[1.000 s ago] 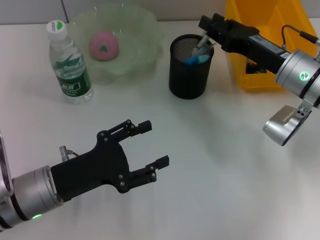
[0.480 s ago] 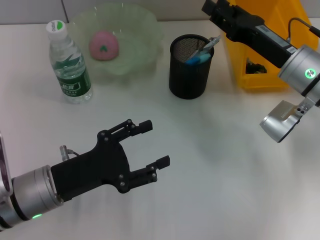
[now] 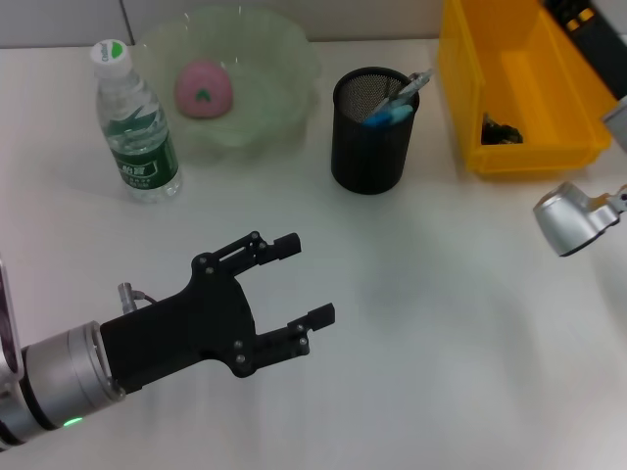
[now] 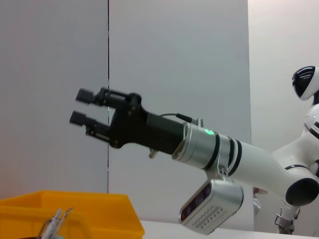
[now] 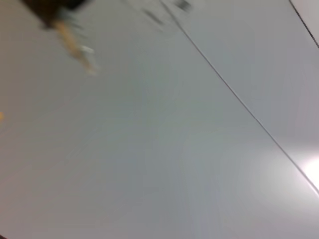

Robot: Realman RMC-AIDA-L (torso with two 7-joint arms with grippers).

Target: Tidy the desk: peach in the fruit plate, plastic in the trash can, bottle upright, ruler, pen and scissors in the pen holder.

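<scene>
A pink peach point(image 3: 203, 86) lies in the pale green fruit plate point(image 3: 284, 59) at the back. To its left the bottle point(image 3: 137, 122) stands upright. The black mesh pen holder point(image 3: 368, 147) holds a blue-handled item point(image 3: 388, 115) and a slim grey one; I cannot tell them apart as ruler, pen or scissors. Something dark and crumpled point(image 3: 502, 129) lies in the yellow trash can point(image 3: 460, 88). My left gripper point(image 3: 306, 280) hovers open and empty over the near table. My right gripper point(image 4: 81, 106) shows only in the left wrist view, raised high, fingers slightly apart and empty.
My right arm's wrist camera housing point(image 3: 578, 217) hangs at the right edge, in front of the yellow can. The can's rim point(image 4: 75, 204) and the tips in the holder point(image 4: 55, 221) show low in the left wrist view.
My right gripper has lifted away from the pen holder, up and to the right, out of the head view. The blue-handled item stays in the holder. The left arm has not moved.
</scene>
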